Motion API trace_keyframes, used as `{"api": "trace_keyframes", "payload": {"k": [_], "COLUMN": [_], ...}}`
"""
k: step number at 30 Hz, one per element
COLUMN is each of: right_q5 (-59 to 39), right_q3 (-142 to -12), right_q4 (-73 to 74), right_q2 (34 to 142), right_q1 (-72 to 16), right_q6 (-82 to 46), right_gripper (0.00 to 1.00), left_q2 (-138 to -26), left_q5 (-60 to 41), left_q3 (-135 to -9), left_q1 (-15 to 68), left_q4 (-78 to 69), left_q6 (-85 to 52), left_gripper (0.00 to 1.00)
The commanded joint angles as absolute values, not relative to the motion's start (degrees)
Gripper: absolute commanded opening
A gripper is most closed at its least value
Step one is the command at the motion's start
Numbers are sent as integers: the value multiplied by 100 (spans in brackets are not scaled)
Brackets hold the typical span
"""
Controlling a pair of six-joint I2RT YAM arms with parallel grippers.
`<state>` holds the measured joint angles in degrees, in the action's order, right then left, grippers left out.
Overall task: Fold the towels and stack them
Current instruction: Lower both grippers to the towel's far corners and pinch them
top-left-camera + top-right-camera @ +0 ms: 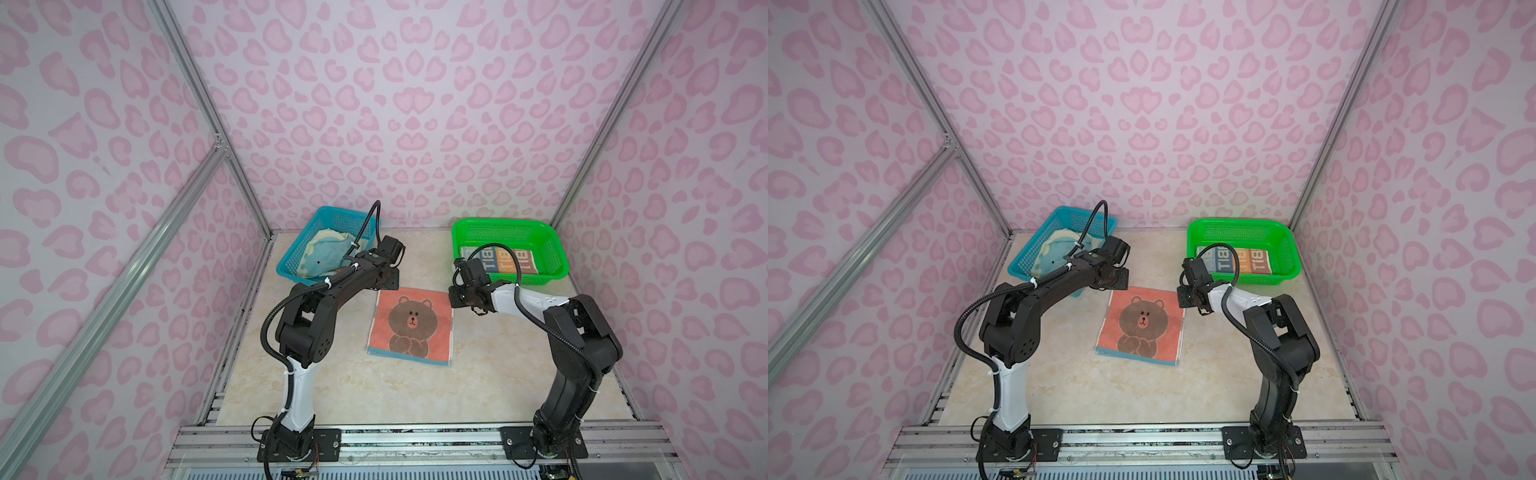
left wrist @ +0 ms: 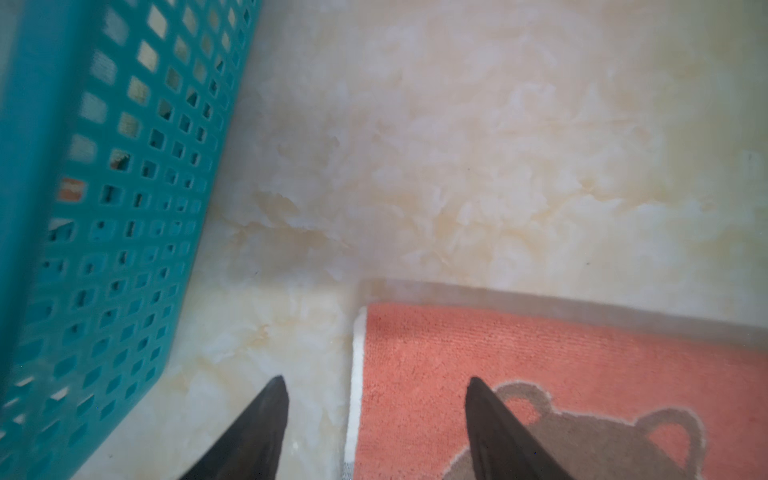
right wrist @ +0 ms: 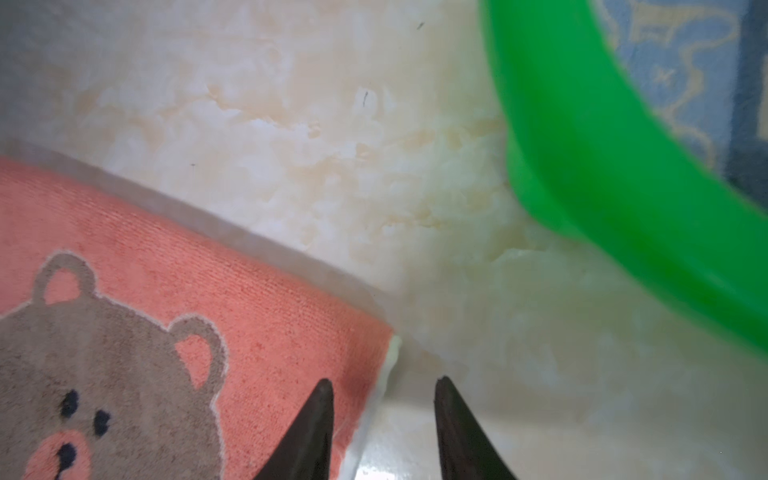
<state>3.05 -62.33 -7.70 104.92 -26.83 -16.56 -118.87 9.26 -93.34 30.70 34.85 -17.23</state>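
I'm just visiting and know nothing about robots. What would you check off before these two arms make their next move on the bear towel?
1. Coral bear towel spread flat on the table: ok.
2. Left jaws open, astride the towel's edge near the blue basket: ok.
3. Right jaws open, astride the towel's edge near the green basket: ok.
4. Jaws low enough to pinch cloth: left not ok, still too high; right cannot tell.
5. Striped towel folded in the green basket: ok.
6. Whale towel folded: not ok, crumpled in the blue basket.
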Motion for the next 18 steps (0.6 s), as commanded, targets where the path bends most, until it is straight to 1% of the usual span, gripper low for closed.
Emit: {"api": "trace_keyframes", "payload": {"k": [1,10,18], "right_q5": [412,483,548], "right_q3": [-6276,-6416,-6286], "right_q4": [-607,-479,-360], "right_q2": [10679,11094,11144], "right_q1": [-2683,-2685,-2681], "right_q6": [-1780,-1872,-1896], "right_gripper": [41,38,37], "left_q2": [-12033,-12366,-12803], "left_q5": [1129,1090,974], "left_q3": [-9473,-9642,-9852], "left_q1": [3059,3033,3032], "left_q4": [3542,3529,3624], "left_q6": [-1624,-1530,-1633], "left_gripper": [70,69,63]}}
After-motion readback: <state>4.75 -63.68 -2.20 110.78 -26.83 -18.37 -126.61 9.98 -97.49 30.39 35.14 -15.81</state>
